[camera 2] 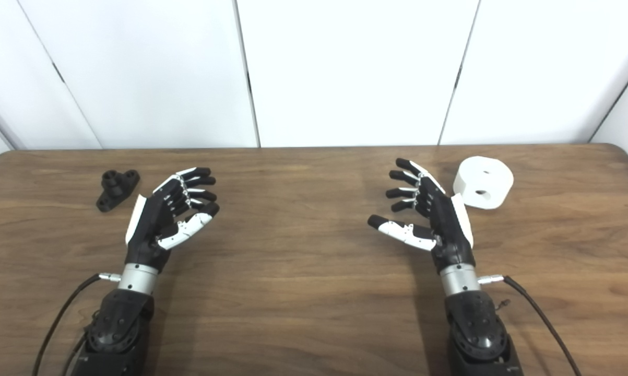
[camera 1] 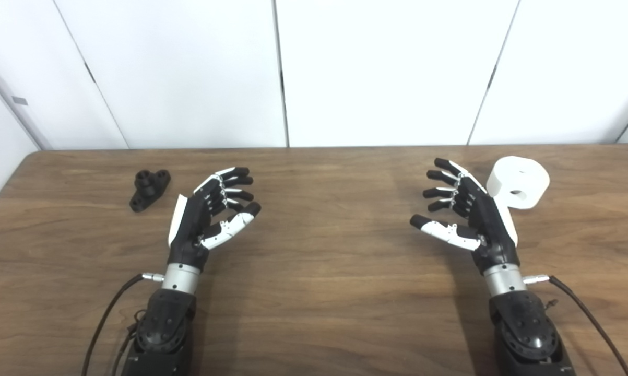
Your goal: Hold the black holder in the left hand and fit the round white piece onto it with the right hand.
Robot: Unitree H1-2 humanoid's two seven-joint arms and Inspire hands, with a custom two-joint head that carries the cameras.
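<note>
The black holder [camera 1: 150,189] is seen at ten o'clock of the empty, spread left hand [camera 1: 209,214], and the round white piece [camera 1: 518,183] at two o'clock, just beside the likewise spread, empty right hand [camera 1: 462,211].

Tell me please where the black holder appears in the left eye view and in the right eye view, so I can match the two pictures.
Left eye view: black holder lies far left on the table, beyond and left of the left hand.
Right eye view: black holder lies nearer the left edge.
Shared landmark: the round white piece, far right.
</note>
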